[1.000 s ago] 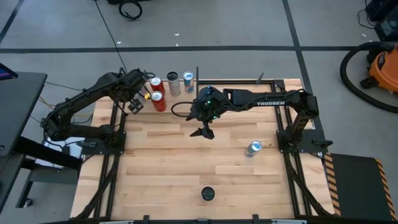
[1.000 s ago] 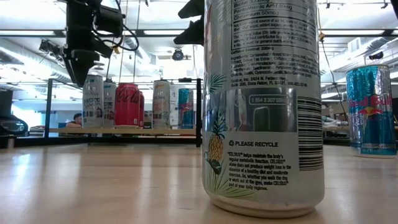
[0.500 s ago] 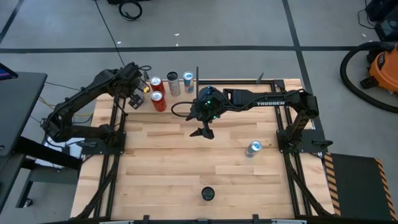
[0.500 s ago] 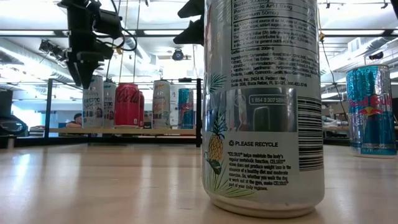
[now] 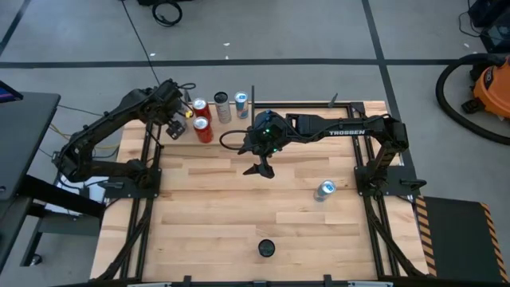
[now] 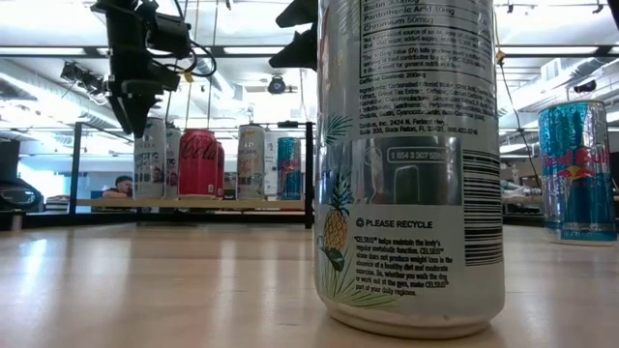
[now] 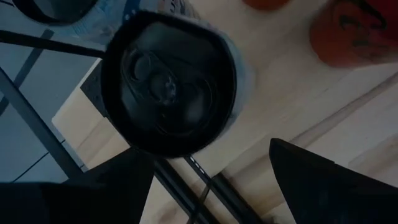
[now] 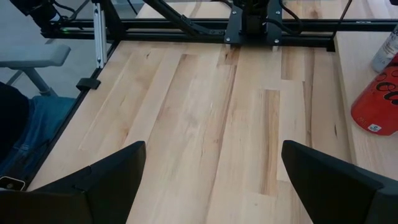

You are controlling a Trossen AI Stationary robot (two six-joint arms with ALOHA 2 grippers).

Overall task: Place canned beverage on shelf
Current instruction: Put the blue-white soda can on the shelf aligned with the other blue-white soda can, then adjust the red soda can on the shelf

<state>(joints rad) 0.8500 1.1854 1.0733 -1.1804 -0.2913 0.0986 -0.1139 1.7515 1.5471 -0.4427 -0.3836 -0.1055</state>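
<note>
Your left gripper [image 5: 170,130] is hanging over the left end of the shelf [image 5: 255,112], right above a dark-topped can [image 7: 168,87] standing there. Looking down past its fingers [image 7: 323,180], you're seeing them spread either side of that can's lid and not touching it, so the can is standing on its own on the pale board. From counter level the left gripper [image 6: 131,108] is sitting just over the can's rim [image 6: 147,159], which reads as a placement finished and the way up clear.

Beside that can, the shelf is already carrying a row: red cans [image 5: 202,127], a silver one [image 5: 221,106] and a blue one [image 5: 241,105], lined up with the blue one right at the right end.

Your right gripper [image 5: 261,168] is waiting over the middle of the counter [image 5: 207,215], fingers [image 8: 336,180] wide apart and holding nothing but air, well apart from the shelf so it isn't crowding the left arm.

Two cans are still on the counter: a blue-and-silver one [image 5: 325,189] near the right arm's base, and a pale pineapple-print one [image 6: 411,164] close to the low camera. The first looks like the handier pick for the right arm.
</note>
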